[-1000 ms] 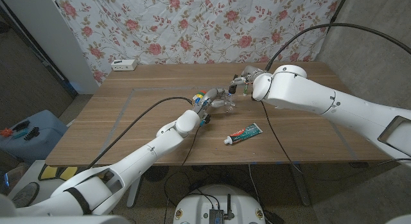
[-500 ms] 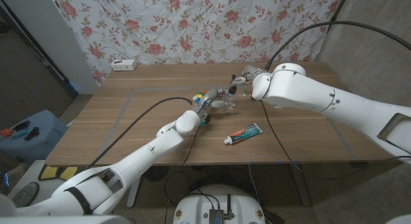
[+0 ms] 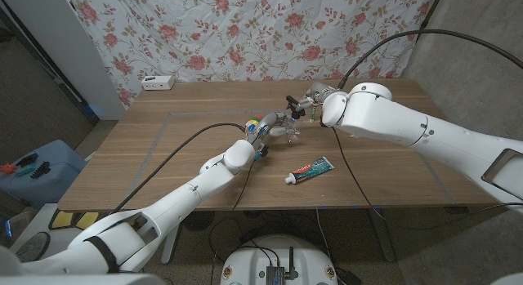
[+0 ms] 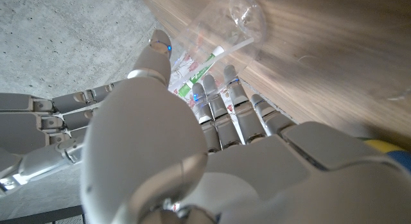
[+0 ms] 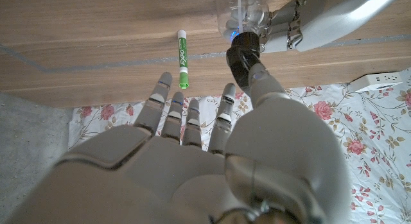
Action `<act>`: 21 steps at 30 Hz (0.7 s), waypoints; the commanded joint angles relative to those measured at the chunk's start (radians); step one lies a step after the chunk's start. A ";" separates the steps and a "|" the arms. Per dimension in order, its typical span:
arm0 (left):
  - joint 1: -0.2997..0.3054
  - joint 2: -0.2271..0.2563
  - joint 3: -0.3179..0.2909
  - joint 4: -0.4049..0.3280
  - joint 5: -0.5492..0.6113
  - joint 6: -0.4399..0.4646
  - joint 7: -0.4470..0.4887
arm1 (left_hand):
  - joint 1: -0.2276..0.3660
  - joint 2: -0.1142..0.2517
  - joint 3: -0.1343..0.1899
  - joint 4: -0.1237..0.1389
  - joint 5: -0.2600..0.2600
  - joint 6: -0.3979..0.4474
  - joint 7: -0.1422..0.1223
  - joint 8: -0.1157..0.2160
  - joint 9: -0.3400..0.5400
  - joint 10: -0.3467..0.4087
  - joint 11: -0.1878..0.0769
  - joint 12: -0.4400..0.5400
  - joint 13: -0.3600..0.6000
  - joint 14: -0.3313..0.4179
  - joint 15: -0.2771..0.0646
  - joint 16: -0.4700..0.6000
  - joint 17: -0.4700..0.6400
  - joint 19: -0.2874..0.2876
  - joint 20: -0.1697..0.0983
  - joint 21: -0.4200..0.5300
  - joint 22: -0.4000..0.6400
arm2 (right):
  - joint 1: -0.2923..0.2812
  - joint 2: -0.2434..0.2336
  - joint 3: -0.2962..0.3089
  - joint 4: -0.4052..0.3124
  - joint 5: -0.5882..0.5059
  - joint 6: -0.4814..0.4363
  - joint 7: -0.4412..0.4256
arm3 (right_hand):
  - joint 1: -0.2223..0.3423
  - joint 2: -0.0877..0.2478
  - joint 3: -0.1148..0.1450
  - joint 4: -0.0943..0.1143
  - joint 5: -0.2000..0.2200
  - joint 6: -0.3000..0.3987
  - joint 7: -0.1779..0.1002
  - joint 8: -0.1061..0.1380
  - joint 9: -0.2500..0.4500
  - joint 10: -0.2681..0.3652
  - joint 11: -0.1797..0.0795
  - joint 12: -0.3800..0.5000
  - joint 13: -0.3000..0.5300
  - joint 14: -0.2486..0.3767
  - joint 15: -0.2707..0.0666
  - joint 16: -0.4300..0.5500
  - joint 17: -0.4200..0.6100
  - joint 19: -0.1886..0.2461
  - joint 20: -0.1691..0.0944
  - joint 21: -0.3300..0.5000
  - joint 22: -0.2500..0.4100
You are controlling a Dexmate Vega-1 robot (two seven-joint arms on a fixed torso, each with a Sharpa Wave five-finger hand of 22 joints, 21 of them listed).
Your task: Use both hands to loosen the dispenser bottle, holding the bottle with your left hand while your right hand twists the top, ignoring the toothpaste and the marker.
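A clear dispenser bottle (image 3: 291,133) stands at mid-table with a black pump top (image 3: 290,99). My left hand (image 3: 274,126) grips the bottle body from the left, fingers wrapped round it (image 4: 231,22). My right hand (image 3: 310,101) is at the top from the right. In the right wrist view the black top (image 5: 240,57) sits between my thumb tip and the nearest finger, above the clear bottle (image 5: 244,12), while the other fingers (image 5: 183,115) stay straight and spread. The left fingers (image 5: 302,22) show beside the bottle.
A toothpaste tube (image 3: 310,168) lies nearer the front edge, right of my left arm. A green marker (image 5: 182,60) lies on the wood beyond my right hand. A small coloured cube (image 3: 253,122) sits by my left wrist. A white power strip (image 3: 158,82) lies at the far left.
My right hand has shifted slightly, and the black top now shows just left of its fingers. The left hand and the bottle have stayed put.
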 commanded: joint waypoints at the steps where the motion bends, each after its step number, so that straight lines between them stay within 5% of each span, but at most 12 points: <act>1: -0.008 -0.006 0.004 0.011 -0.001 -0.001 -0.006 | -0.082 0.132 0.068 0.063 0.004 0.061 -0.025 0.003 0.001 0.079 -0.064 0.007 0.147 0.023 -0.101 0.008 0.002 0.000 -0.032 -0.002 0.000 | -0.075 -0.011 0.062 0.006 -0.083 0.080 0.067 | 0.024 0.004 0.015 0.001 -0.003 0.014 -0.023 0.010 0.002 0.009 -0.015 0.004 0.003 0.006 -0.013 0.004 0.003 0.001 -0.008 0.001 0.002; 8: -0.005 -0.004 0.003 0.002 0.000 0.006 -0.001 | -0.084 0.132 0.068 0.063 0.004 0.062 -0.026 0.003 0.001 0.079 -0.063 0.007 0.146 0.022 -0.099 0.007 0.002 0.000 -0.031 -0.002 0.000 | -0.125 -0.010 0.105 0.012 -0.119 0.125 0.089 | 0.055 0.007 0.024 0.003 -0.007 0.051 -0.080 0.023 0.002 0.023 -0.030 0.008 0.004 0.011 -0.021 0.006 0.005 0.001 -0.013 0.001 0.002; 21: 0.001 -0.003 0.003 -0.008 -0.001 0.015 0.004 | -0.086 0.132 0.070 0.062 0.005 0.060 -0.025 0.000 0.001 0.080 -0.065 0.007 0.147 0.023 -0.100 0.005 0.000 0.000 -0.031 -0.002 0.000 | -0.200 -0.009 0.175 0.019 -0.161 0.192 0.119 | 0.080 0.016 0.030 0.008 -0.011 0.103 -0.119 0.040 0.002 0.034 -0.049 0.009 0.004 0.014 -0.036 0.010 0.008 -0.004 -0.016 0.000 0.002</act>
